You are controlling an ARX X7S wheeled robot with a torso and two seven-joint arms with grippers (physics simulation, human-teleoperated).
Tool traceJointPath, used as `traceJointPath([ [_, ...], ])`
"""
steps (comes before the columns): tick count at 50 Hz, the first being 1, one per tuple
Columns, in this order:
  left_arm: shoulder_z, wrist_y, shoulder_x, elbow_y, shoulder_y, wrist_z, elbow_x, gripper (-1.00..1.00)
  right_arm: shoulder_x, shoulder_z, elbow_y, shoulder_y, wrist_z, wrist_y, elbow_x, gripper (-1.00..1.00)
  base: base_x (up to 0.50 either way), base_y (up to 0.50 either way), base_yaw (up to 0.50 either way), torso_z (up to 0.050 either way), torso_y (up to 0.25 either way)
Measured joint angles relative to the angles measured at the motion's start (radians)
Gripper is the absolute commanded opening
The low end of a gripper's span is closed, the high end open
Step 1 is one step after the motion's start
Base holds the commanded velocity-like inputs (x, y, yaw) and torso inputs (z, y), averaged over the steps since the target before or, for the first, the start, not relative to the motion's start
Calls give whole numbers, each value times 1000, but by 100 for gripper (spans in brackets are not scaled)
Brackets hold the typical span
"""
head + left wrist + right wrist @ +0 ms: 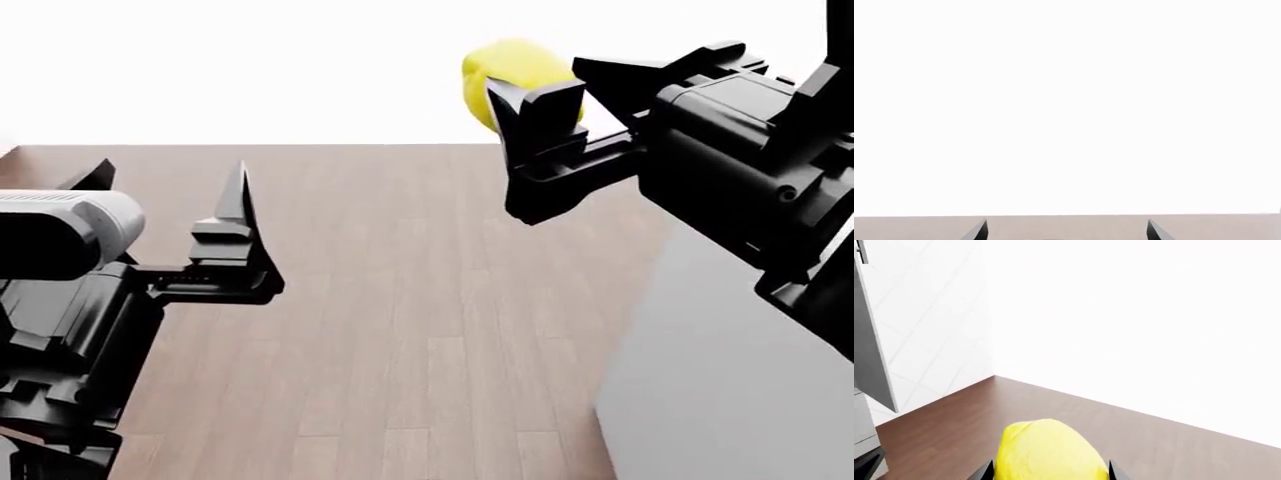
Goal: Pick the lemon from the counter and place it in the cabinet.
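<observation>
My right gripper (567, 90) is shut on the lemon (507, 65), a bright yellow fruit held in the air over the brown plank floor, at the upper right of the head view. In the right wrist view the lemon (1047, 452) fills the gap between the two jaw tips of the right gripper (1051, 474). My left gripper (160, 195) is open and empty, low at the left. Its two fingertips (977, 231) stand wide apart in the left wrist view. I cannot pick out the counter or the cabinet's shelves for certain.
A pale grey flat surface (734, 400) fills the head view's lower right, under my right arm. A grey upright panel edge (871, 340) and a white tiled wall (934, 315) show in the right wrist view. The wood floor (400, 330) lies below both arms.
</observation>
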Motion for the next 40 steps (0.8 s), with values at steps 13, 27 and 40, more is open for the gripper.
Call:
traceJointPath([
  [13,5,4,-2,-2,-1,0,2,100,3,-3,3,-6,-6,-10,-3,-100,-1,38,500,0,0],
  [27,9,8,-5,-1,-1,-1,3,100,8,-7,-5,-11,-8,-19,3,-100,-5,38,500,0,0],
  [40,13,12,-8,0,0,-3,2,100,13,-11,-9,-11,-8,-26,8,-100,-7,36,500,0,0],
])
